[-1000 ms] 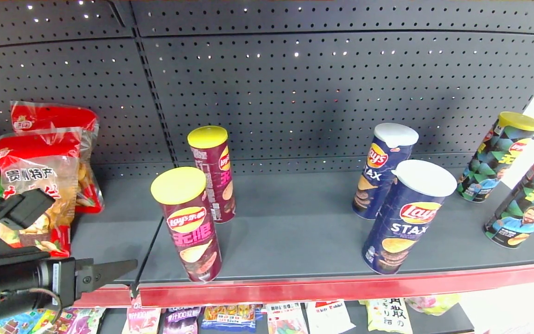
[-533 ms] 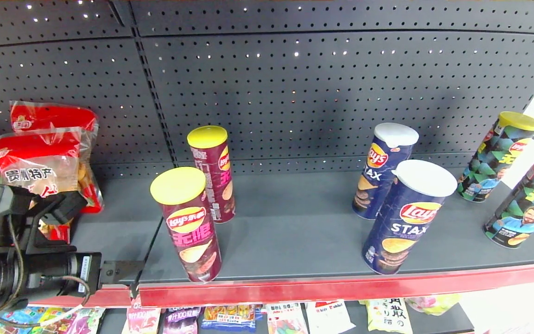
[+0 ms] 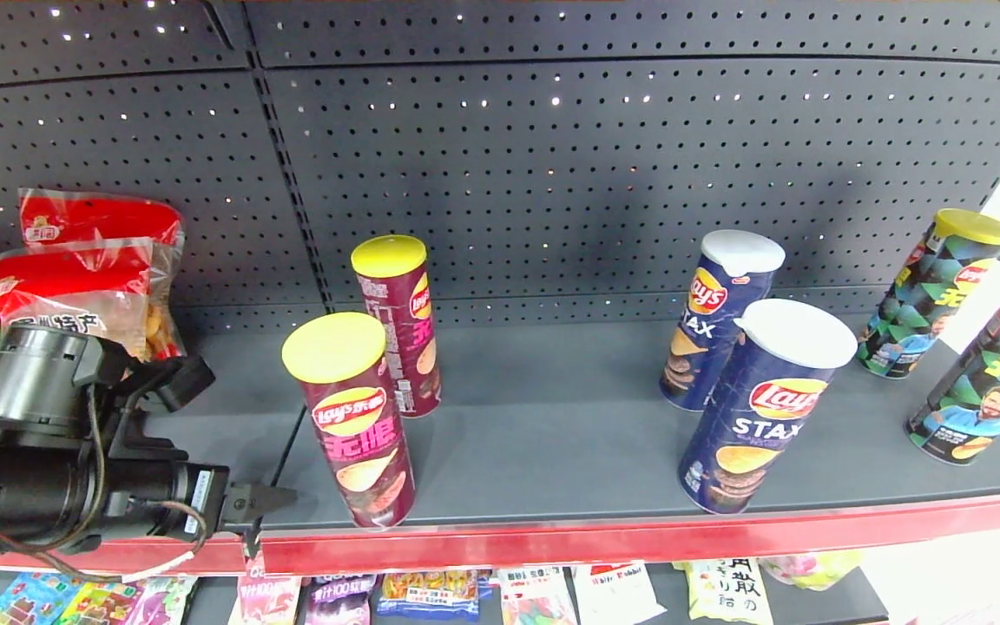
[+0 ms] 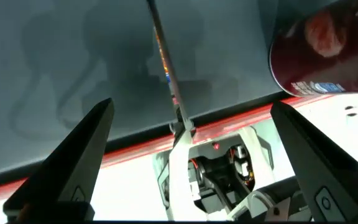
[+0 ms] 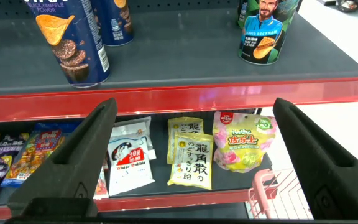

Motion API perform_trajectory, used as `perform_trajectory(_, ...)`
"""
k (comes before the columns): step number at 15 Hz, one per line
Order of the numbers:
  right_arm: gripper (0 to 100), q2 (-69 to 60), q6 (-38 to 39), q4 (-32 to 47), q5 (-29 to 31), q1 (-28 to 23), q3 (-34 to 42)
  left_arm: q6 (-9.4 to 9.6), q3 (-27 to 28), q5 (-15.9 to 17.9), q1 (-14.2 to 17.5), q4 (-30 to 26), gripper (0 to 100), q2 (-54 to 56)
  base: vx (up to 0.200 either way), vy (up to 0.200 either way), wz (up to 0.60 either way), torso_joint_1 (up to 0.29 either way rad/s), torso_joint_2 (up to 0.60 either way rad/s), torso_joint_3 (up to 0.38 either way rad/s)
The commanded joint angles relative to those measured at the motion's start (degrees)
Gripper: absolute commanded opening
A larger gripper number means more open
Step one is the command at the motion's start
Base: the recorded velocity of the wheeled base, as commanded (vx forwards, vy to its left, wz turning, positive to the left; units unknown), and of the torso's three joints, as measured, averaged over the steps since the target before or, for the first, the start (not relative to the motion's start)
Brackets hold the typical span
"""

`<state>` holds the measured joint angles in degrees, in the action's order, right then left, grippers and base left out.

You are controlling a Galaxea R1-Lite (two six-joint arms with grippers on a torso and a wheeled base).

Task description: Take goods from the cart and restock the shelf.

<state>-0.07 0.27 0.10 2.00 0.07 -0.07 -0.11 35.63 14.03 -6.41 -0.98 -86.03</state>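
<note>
Two maroon chip cans with yellow lids stand on the grey shelf (image 3: 552, 434), one at the front (image 3: 352, 417) and one behind it (image 3: 396, 325). My left gripper (image 3: 270, 502) hovers at the shelf's red front edge, just left of the front maroon can. In the left wrist view this gripper (image 4: 191, 155) is open and holds nothing, with the maroon can's base (image 4: 328, 56) off to one side. My right gripper (image 5: 191, 162) is open too and holds nothing, facing the shelf front below a blue can (image 5: 73, 37) and a teal can (image 5: 263, 31).
Two blue cans (image 3: 760, 404) with white lids stand right of centre, and two teal cans (image 3: 986, 382) at the far right. Red snack bags (image 3: 75, 286) lean at the left. Packets (image 5: 191, 152) fill the lower shelf. A pink cart corner (image 5: 272, 193) shows below.
My left arm has moved right and down along the shelf's front edge, closer to the front maroon can, turning at the wrist. The cans have stayed put.
</note>
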Motion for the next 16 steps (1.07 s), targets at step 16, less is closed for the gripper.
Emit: perform_trajectory(16, 100, 0.1, 0.0, 0.0, 0.0, 0.0, 0.0, 3.1, 4.0, 1.5, -2.9, -0.1, 100, -6.3, 0.0, 0.0, 0.0, 0.0, 0.0, 0.0)
